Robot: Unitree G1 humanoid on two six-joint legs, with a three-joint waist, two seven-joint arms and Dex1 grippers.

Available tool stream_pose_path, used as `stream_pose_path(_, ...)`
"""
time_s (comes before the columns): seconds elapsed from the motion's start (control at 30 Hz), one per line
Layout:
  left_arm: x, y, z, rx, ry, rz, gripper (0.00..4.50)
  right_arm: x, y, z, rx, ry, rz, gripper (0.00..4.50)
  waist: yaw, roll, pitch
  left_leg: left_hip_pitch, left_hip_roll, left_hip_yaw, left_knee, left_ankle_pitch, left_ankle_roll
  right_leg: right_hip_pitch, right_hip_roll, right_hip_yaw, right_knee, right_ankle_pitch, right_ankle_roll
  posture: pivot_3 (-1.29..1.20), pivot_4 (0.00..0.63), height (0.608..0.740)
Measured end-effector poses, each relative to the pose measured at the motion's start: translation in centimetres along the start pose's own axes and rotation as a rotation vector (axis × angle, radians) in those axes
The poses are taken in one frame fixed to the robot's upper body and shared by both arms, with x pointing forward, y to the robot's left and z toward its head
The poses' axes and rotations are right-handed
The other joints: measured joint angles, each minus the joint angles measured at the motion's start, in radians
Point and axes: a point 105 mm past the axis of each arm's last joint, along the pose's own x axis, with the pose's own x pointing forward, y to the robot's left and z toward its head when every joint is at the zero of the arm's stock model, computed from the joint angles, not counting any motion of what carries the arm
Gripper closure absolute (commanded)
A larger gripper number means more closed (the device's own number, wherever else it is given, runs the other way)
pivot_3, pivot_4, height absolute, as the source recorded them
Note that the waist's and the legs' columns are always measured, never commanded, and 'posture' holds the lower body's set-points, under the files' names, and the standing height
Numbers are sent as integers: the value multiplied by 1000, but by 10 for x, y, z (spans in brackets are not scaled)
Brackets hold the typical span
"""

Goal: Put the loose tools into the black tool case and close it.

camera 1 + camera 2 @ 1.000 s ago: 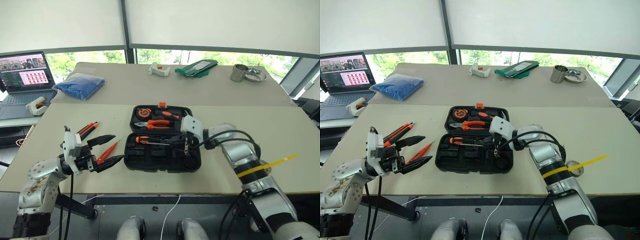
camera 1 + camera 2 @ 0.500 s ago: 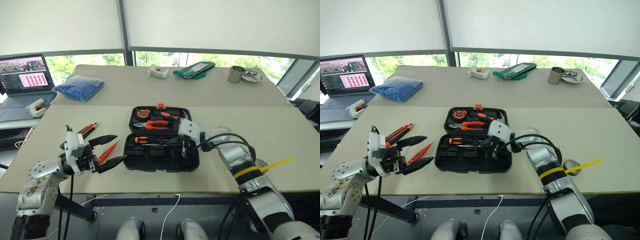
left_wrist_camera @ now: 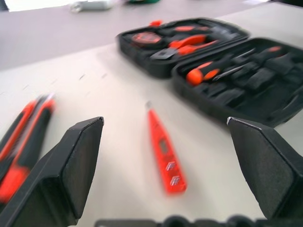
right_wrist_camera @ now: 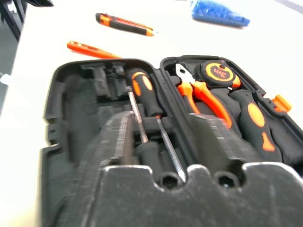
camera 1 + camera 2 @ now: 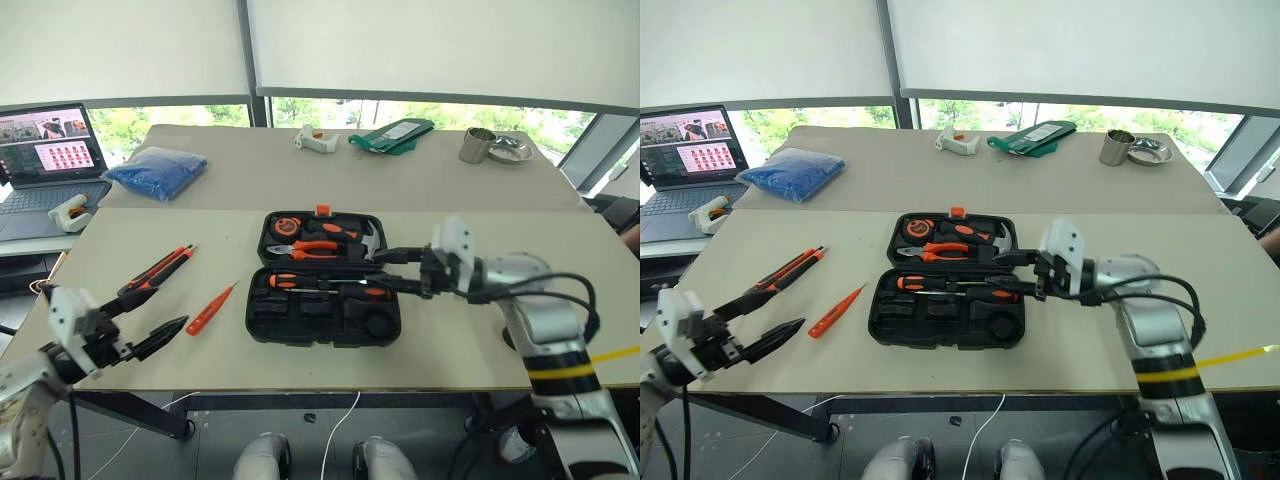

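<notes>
Screwdrivers already lie in the near half of the black tool case, which sits open mid-table. Left loose are the tester screwdriver and the utility knife, both at about nine o'clock of the case. The left end effector, jaws spread and empty, is much the nearer: the tester lies at roughly two to three o'clock from it, its long axis slanting toward two o'clock. The right end effector, released with nothing between its fingers, hovers over the case's right edge. The left wrist view shows the tester centred between the spread fingers; the right wrist view looks into the case's moulded slots.
</notes>
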Motion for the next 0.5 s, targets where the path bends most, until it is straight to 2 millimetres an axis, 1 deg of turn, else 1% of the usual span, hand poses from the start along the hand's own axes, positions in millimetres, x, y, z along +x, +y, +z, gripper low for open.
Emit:
stream_pose_path(0.07,-21,6,-15,-35,69,84,0,-27,12,1,-1,-74,-36,17,1,0,0,1,0,0,0,0,0,0,0,0,-1,-4,6,0,150,740)
stream_pose_path(0.1,-26,7,-19,-47,85,104,0,-33,14,2,-2,-87,-44,17,1,0,0,2,0,-1,0,0,0,0,-1,0,-1,-4,6,0,150,740)
stream_pose_path(0.17,-36,11,-28,-89,137,166,0,-51,23,1,10,-88,-44,17,5,-1,1,4,0,-1,0,-1,0,0,-3,0,-1,-4,6,0,150,740)
stream_pose_path(0.27,-44,19,-30,-102,154,242,0,-69,34,-5,44,-43,-27,17,12,-1,1,5,0,-2,0,-1,0,0,-5,0,-2,-3,5,0,150,740)
stream_pose_path(0.3,-48,22,-29,-100,156,269,0,-75,41,-12,64,-13,-8,17,14,-2,0,5,1,-2,0,-1,0,0,-6,0,-3,-3,5,0,150,740)
stream_pose_path(0.4,-49,22,-32,-123,177,280,0,-75,49,-15,60,-11,23,17,13,-1,1,5,2,-2,0,-1,0,-1,-6,0,-4,-3,5,0,150,740)
stream_pose_path(0.5,-36,18,-30,-156,200,260,0,-70,46,-10,35,-27,33,17,12,-1,1,4,3,-2,0,-1,-1,-1,-6,0,-4,-3,5,0,150,740)
